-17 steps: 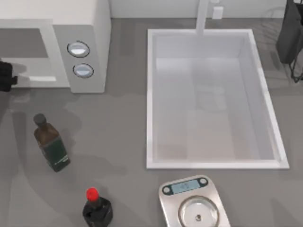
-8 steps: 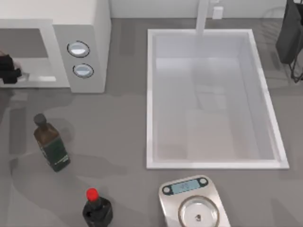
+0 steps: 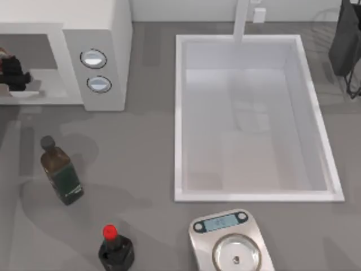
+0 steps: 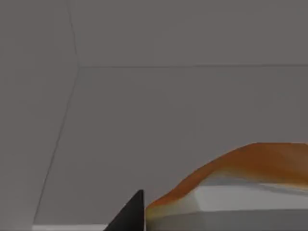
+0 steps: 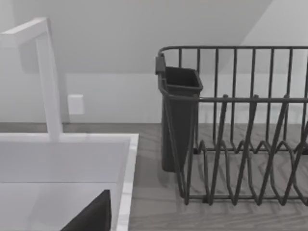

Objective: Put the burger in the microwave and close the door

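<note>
The white microwave (image 3: 101,28) stands at the table's back left, its grey cavity (image 3: 39,51) open toward the front and two silver knobs (image 3: 93,58) on its side panel. My left gripper (image 3: 14,73) reaches into the cavity's mouth at the picture's left edge. In the left wrist view the glossy orange burger (image 4: 250,159) sits right by one black fingertip (image 4: 131,214), with the cavity's grey walls behind it. The gripper is shut on the burger. The door is out of view. My right arm (image 3: 345,42) stays parked at the front right.
A white sink (image 3: 178,113) with a faucet (image 3: 241,20) fills the middle. A green bottle (image 3: 62,172) and a red-capped black bottle (image 3: 115,248) stand front left. A kitchen scale (image 3: 231,243) sits at the front edge. A dark dish rack (image 5: 240,144) stands back right.
My left gripper has moved back and slightly right, carrying the burger from in front of the microwave into the cavity's mouth. The right arm has not moved.
</note>
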`<control>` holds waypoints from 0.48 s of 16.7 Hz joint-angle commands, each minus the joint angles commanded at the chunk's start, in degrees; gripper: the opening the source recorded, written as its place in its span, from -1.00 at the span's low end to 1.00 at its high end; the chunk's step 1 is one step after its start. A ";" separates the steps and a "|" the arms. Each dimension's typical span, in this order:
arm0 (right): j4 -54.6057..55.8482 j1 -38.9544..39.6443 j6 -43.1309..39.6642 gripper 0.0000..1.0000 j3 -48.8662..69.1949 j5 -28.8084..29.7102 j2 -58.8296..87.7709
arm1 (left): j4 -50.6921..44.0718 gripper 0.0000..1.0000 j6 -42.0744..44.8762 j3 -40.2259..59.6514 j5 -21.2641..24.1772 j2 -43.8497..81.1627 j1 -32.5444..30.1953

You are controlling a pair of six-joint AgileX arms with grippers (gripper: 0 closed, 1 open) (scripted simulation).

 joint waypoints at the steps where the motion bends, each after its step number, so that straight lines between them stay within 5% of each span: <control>1: 0.00 0.00 0.00 1.00 0.00 0.00 0.00 | -0.46 -1.00 -0.17 2.01 -0.58 0.49 -0.80; 8: 0.00 0.00 0.00 1.00 0.00 0.00 0.00 | -5.98 -1.00 -0.89 15.17 -2.48 6.49 -2.61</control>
